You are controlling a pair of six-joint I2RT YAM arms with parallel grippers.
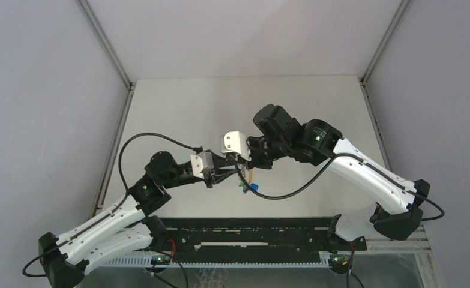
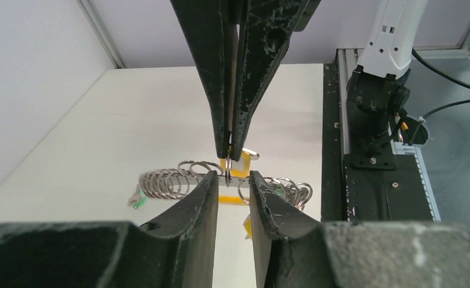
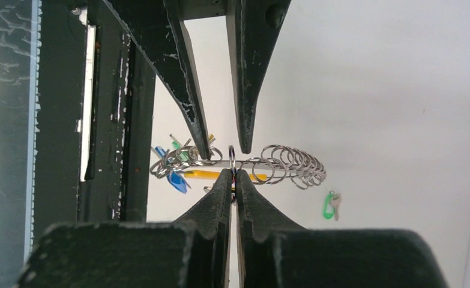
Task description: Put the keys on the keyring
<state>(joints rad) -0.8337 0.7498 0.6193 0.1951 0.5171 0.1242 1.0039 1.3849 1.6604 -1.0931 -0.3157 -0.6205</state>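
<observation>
A: While the right end effector (image 3: 232, 174) is clamped on the keyring (image 3: 289, 163), what's the left one doing?

B: Left end effector (image 2: 232, 177) has its jaws apart, straddling the ring's wire by the yellow band (image 2: 230, 198). Nothing gripped that I can see. One tip looks to brush the coils.

A: Ring location?

B: In the air over the middle of the desk (image 3: 394, 108), level between the two end effectors. Blue key (image 3: 176, 181) hangs at its near end.

A: Loose keys?

B: One green key (image 3: 329, 204) flat on the desk, far side, well apart from the ring.

A: Step?

B: My guess is the left is setting up a second hold so the ring can be opened.

A: Tips?

B: The right should hold firm and keep the ring level. The left should close on the wire just beside the right's pinch, not on the loose coils, which would likely slide. When picking up the green key, take it by the plastic head and leave its hole free. Small parts, so go slow.
</observation>
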